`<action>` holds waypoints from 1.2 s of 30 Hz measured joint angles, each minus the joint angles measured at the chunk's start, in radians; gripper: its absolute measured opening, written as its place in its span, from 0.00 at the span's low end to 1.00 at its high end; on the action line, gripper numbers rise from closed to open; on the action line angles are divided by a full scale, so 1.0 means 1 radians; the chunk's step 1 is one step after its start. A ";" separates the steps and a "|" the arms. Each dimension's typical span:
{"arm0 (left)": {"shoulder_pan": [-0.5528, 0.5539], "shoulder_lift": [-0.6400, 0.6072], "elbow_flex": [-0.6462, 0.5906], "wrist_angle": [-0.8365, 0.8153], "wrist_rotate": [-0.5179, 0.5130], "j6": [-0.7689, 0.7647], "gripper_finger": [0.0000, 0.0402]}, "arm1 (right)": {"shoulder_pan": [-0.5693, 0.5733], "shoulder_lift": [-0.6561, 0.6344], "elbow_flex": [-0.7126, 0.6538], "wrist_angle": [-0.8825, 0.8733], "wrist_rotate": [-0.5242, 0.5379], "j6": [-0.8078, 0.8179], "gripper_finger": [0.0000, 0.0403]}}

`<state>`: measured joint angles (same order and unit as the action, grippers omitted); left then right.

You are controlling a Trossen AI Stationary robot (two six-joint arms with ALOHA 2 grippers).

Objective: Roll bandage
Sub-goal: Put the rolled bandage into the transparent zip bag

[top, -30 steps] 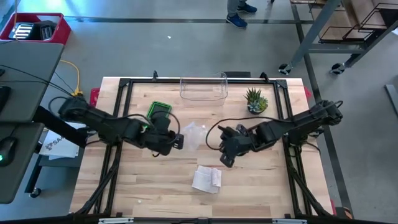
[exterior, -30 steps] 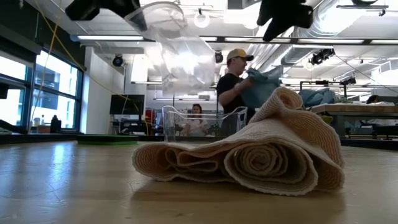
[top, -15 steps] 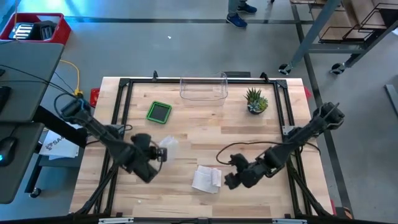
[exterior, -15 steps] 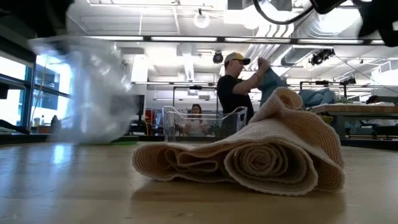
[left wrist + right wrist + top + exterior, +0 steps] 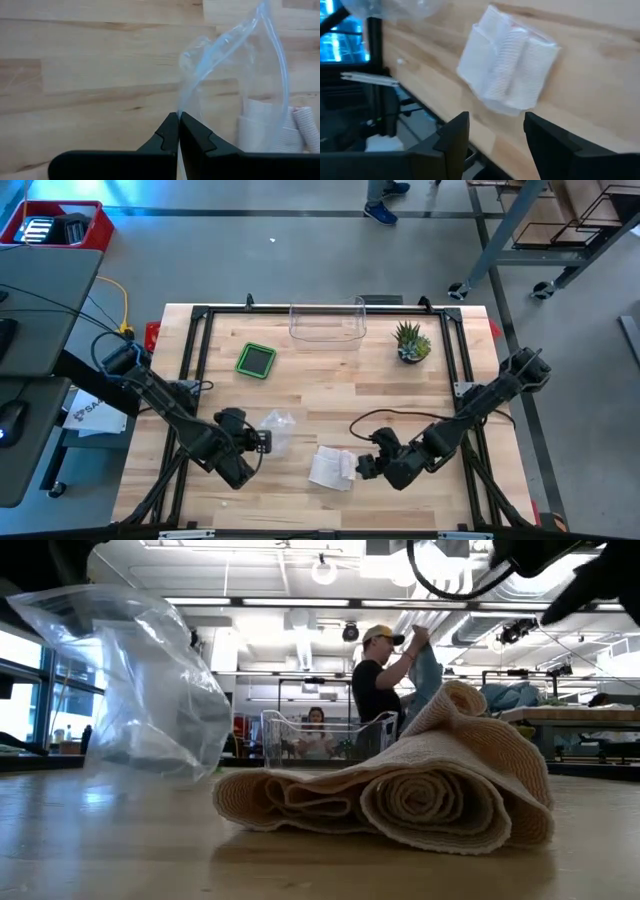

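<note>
The left gripper (image 5: 262, 440) is pinched fully closed on an edge of a clear plastic bag (image 5: 276, 428), which billows just past its fingertips; in the left wrist view the two dark fingers (image 5: 195, 139) meet with the film caught between them, and the bag (image 5: 235, 90) stands up from there over the wooden table (image 5: 330, 395). The bandage (image 5: 332, 467), a loosely folded, partly rolled strip of pale woven cloth, lies flat on the table between the two grippers, nearer the right one. The right gripper (image 5: 364, 467) sits just beside the bandage, its fingers parted about halfway and holding nothing; in the right wrist view the bandage (image 5: 507, 65) lies ahead of the open fingers (image 5: 454, 132), apart from them. From the low view the bandage (image 5: 400, 790) rests on the tabletop with its coiled end showing, and the bag (image 5: 150, 690) hangs beside it, off to the left gripper's side.
</note>
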<state>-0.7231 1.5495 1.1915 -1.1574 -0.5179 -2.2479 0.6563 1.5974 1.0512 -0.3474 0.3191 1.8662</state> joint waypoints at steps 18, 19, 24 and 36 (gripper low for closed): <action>0.024 0.001 0.000 0.003 0.015 0.008 0.00 | -0.042 0.000 -0.002 0.107 0.023 -0.210 0.78; 0.024 0.001 0.000 0.003 0.017 0.008 0.00 | -0.042 0.000 -0.002 0.107 0.005 -0.220 0.84; 0.026 0.001 0.001 0.000 0.047 0.005 0.00 | -0.039 0.007 -0.002 0.097 0.021 -0.190 0.96; 0.053 0.011 0.180 -0.207 0.197 0.140 0.00 | 0.015 0.104 -0.002 0.118 0.008 0.012 0.93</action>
<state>-0.6700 1.5608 1.3714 -1.3644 -0.3212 -2.1075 0.6716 1.7015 1.0489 -0.2293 0.3268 1.8778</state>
